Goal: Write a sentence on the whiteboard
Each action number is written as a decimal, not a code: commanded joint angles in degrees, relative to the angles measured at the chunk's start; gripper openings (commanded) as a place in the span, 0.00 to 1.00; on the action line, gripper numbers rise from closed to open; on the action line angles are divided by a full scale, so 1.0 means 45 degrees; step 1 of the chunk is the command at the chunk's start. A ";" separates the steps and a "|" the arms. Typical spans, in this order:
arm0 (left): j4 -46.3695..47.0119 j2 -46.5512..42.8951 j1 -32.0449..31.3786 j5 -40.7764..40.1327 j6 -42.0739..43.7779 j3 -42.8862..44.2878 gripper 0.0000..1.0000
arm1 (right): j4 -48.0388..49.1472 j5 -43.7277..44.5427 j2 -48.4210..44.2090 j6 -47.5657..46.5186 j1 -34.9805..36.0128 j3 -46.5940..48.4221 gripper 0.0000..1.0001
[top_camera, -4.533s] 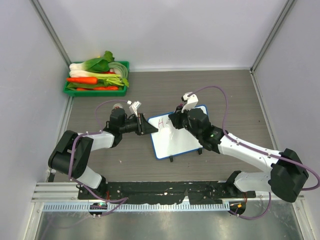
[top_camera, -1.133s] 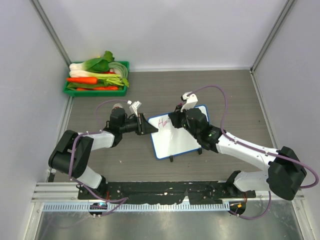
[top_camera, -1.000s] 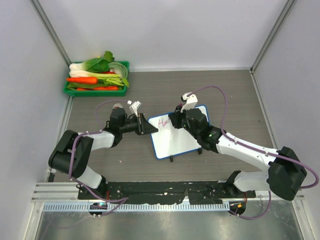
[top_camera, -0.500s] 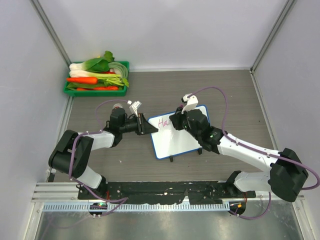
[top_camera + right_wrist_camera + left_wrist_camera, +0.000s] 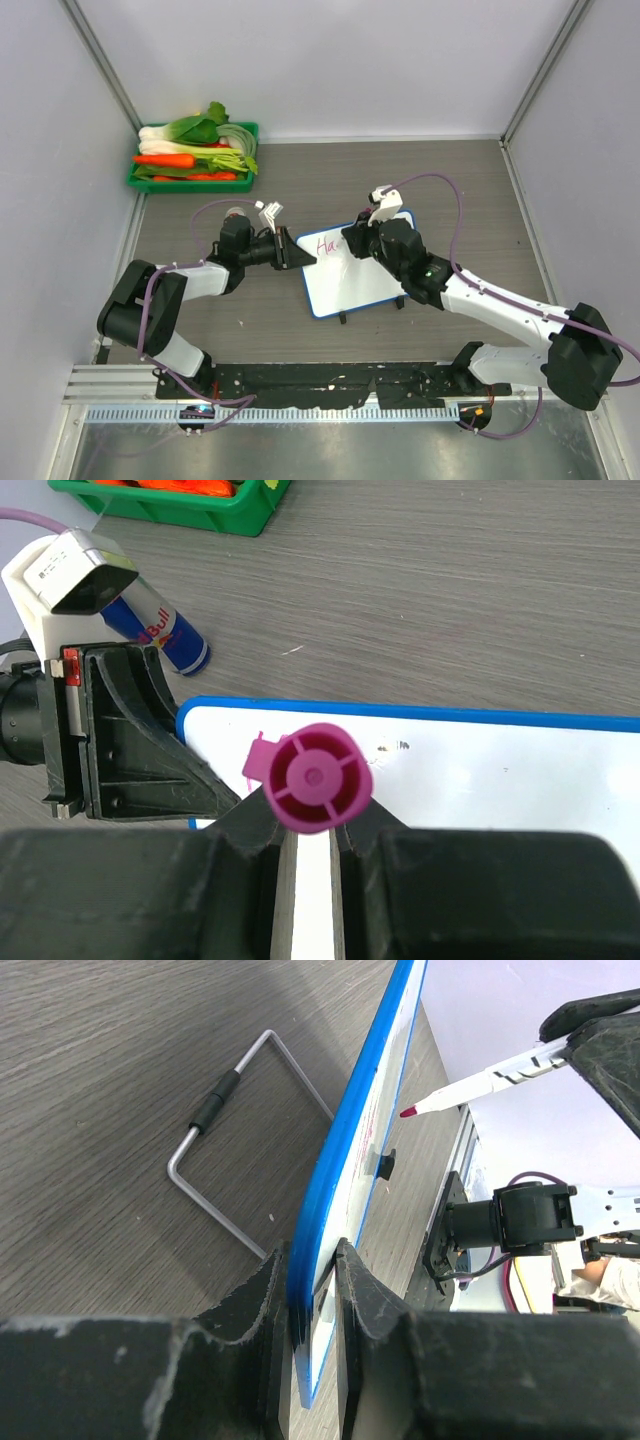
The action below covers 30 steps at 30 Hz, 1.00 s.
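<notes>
The whiteboard (image 5: 365,280) lay mid-table between the two arms. Its left edge was pinched between the closed fingers of the left gripper (image 5: 291,250). The right gripper (image 5: 354,240) hung over the board's far part, clamped on a marker (image 5: 487,1078). The marker's pink tip was close to the surface, though whether it touched could not be told. The board was white with a blue rim and black feet at its near edge. The sentence (image 5: 327,243) was a few pink letters near the far left corner.

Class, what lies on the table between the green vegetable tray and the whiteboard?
A Red Bull can, between the tray and the whiteboard, shown in the right wrist view.
</notes>
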 commanded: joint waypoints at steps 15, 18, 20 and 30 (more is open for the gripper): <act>-0.1821 -0.1033 -0.0174 -0.1535 0.1776 -0.0384 0.58 | -0.0075 0.0075 -0.1039 0.0012 -0.0128 0.0254 0.01; -0.1724 -0.1814 -0.0194 -0.1905 0.1679 -0.0677 0.71 | -0.0211 -0.0120 -0.1430 0.0207 -0.0265 0.0058 0.02; -0.1646 -0.2458 -0.0213 -0.2334 0.1328 -0.0950 0.75 | -0.0367 -0.0374 -0.1704 0.0363 -0.0382 -0.0020 0.01; -0.7500 -0.9449 -0.1831 -0.7645 0.1814 -0.0407 0.90 | -0.0818 -0.4449 -0.2876 0.1515 -0.1963 -0.0274 0.02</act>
